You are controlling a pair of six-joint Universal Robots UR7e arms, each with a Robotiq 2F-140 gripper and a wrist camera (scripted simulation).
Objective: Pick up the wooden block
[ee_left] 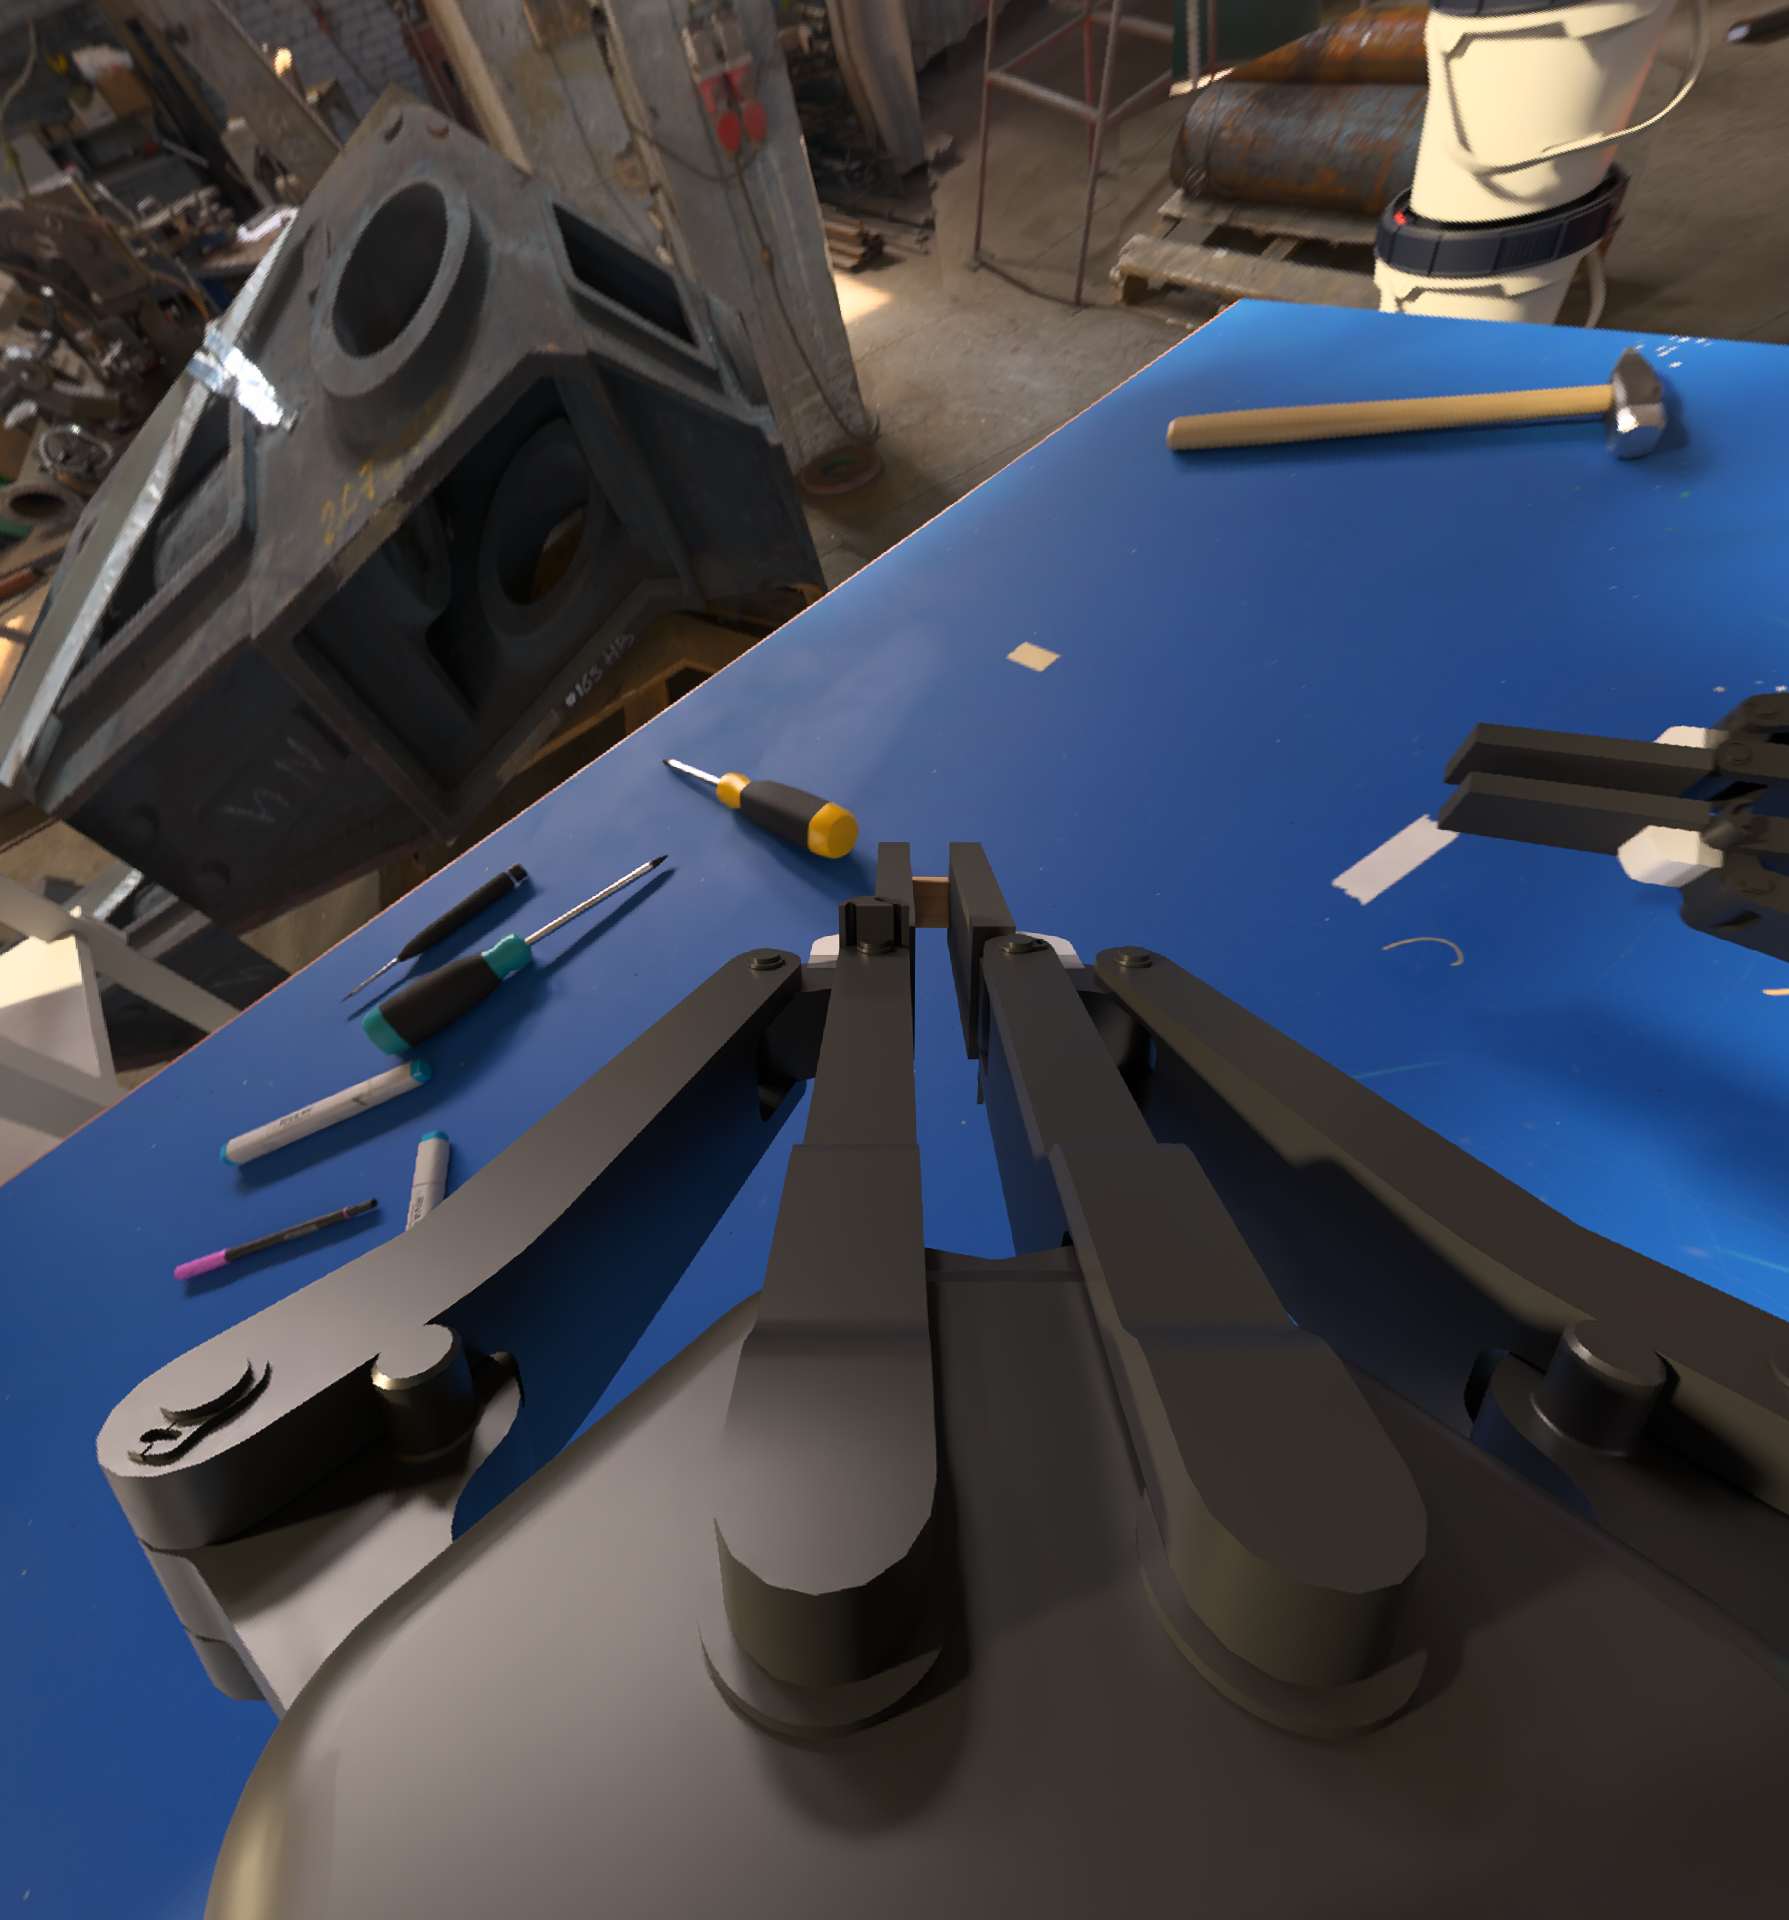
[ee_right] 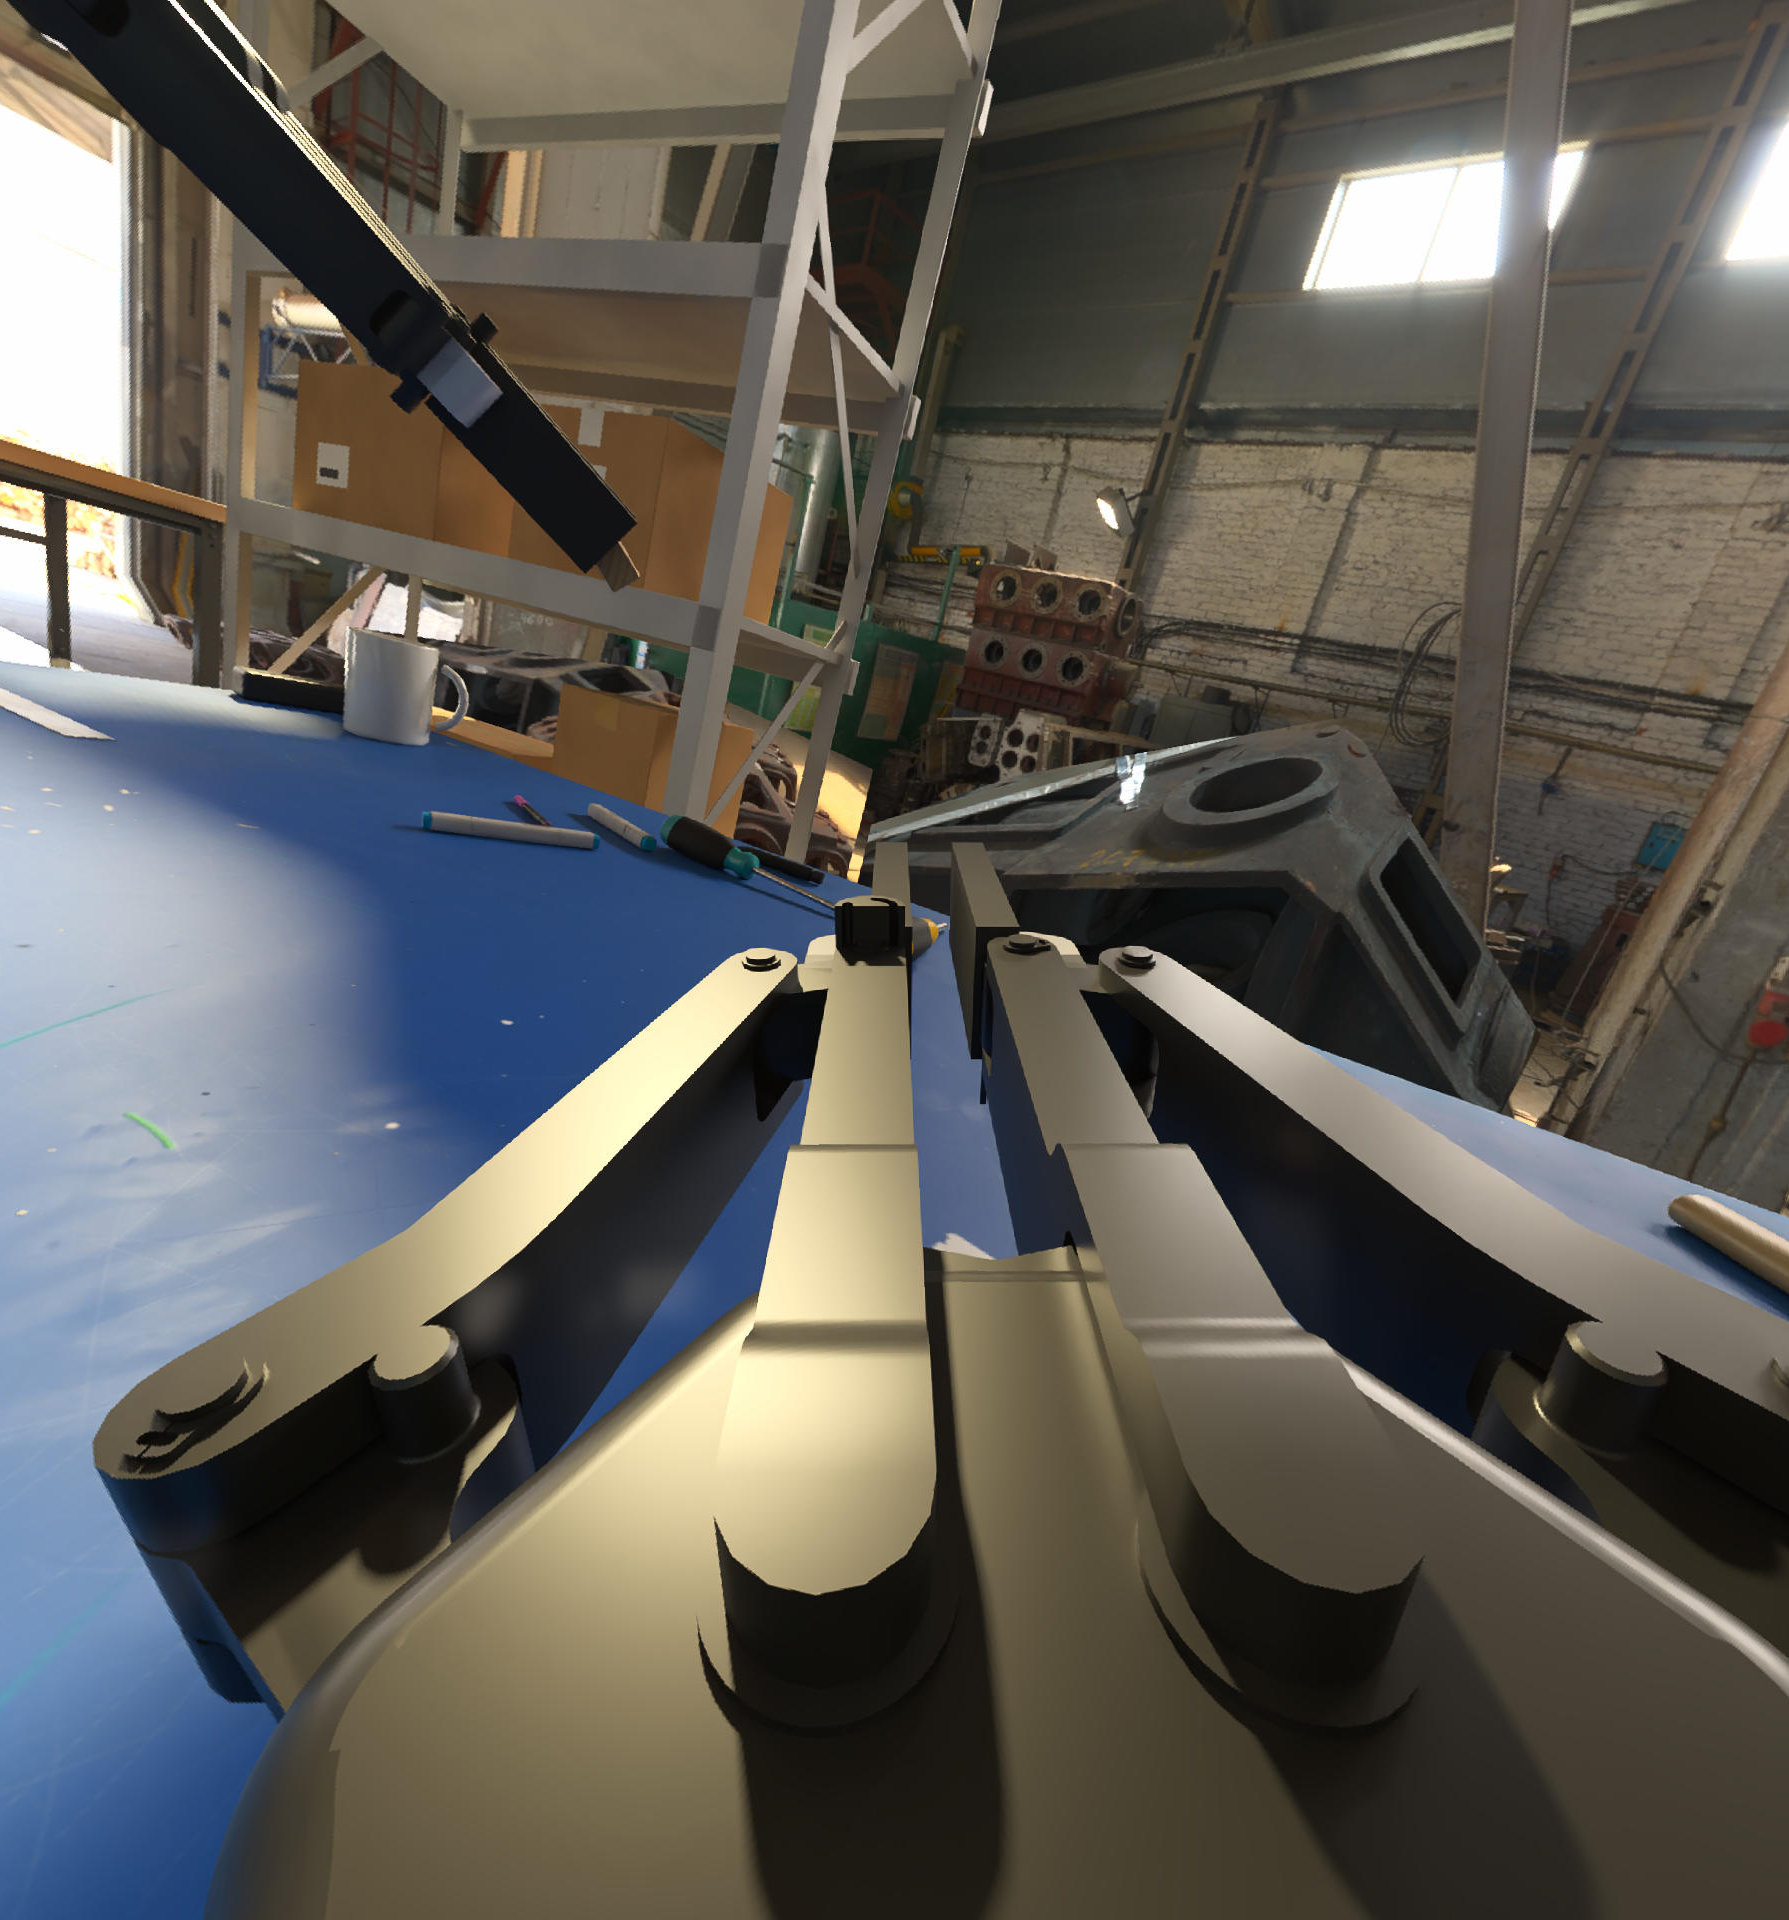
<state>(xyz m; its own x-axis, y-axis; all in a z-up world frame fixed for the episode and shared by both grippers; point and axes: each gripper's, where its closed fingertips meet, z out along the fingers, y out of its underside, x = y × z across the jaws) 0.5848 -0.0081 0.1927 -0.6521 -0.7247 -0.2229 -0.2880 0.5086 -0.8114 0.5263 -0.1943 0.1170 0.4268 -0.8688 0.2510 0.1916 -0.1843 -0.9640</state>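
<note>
The table (ee_left: 1285,644) has a blue top with small scratches and specks, and it stands in a big workshop hall with brick walls, roof windows, metal shelves with cardboard boxes, and a heavy dark machine casting (ee_left: 402,499) on the floor beside the table edge. On the table lie a hammer (ee_left: 1409,414) with a wooden handle, a yellow-and-black screwdriver (ee_left: 781,808), a teal-and-black screwdriver (ee_left: 474,977), some markers and pens, and a white mug (ee_right: 391,686) near the far edge.

The left gripper (ee_left: 931,883) has its fingers closed on the wooden block (ee_left: 929,900). Only a small tan part of the block shows between the two fingertips, just beside the yellow end of the screwdriver. In the right wrist view the block is seen at the tip of the left fingers, high above the table.

The right gripper (ee_right: 931,883) has its fingers almost together, with a narrow gap and nothing between them.
</note>
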